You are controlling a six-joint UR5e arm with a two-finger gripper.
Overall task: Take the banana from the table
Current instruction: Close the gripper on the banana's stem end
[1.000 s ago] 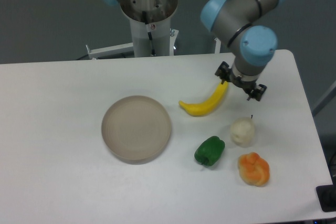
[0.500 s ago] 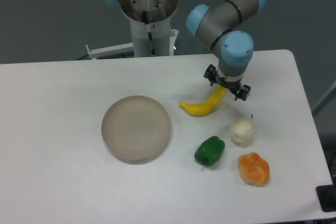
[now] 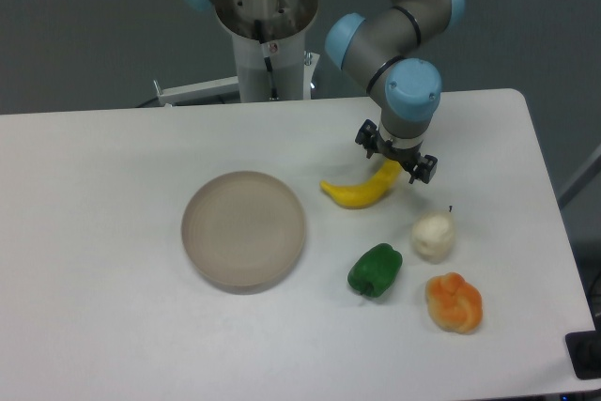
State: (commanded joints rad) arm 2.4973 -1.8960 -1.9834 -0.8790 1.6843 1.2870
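Smooth glossy banana (image 3: 362, 191), matte table (image 3: 94, 232)

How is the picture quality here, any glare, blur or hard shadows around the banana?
Fixed camera view: soft, even light, no glare on the table; faint shadows under the banana and plate; slightly soft focus overall, so the gripper lacks detail.

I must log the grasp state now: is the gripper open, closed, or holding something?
Gripper: above the upper end of the curved bright yellow banana, which lies on the flat white table; the gripper is open.
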